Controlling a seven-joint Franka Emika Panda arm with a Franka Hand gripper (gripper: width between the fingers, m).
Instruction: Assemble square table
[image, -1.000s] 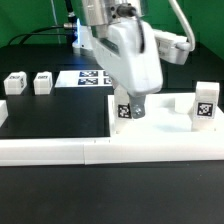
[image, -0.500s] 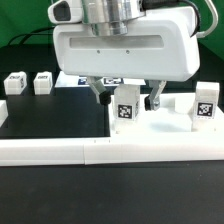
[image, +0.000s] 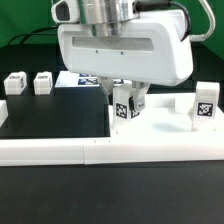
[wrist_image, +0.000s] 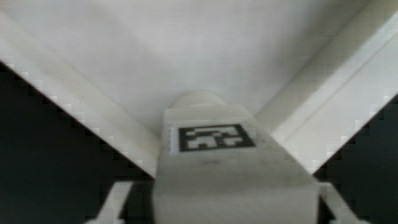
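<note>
While the tool (image: 126, 112) is clamped on a leg post (image: 125, 104), one finger against each side, the step in hand looks like screwing that leg into the slab. The post sits between the jaws, standing on the square table slab (image: 165, 135) directly beneath the tool. Its long axis runs upright, in line with the fingers, and one tagged face is turned toward the exterior camera. Next, I judge, comes an opening of the jaws, leaving the post standing where it is on the slab.
</note>
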